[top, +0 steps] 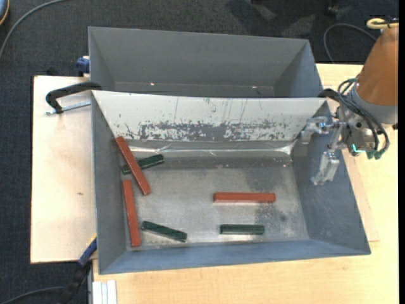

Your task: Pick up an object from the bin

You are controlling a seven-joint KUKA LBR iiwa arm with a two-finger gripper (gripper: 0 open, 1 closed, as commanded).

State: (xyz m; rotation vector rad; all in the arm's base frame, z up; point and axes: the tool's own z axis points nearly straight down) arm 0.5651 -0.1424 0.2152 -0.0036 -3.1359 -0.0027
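Camera view has the gripper [324, 168] hanging over the bin's [190, 62] right sloping wall, pointing down, the arm [383, 75] coming in from the right with cables at its wrist. Whether its fingers are spread or pressed together I cannot tell. Nearest it, down to its left on the bin floor, lies a red-brown bar [244, 197], well apart from it, with a dark green bar [242, 229] just below that. Four more bars lie along the left side
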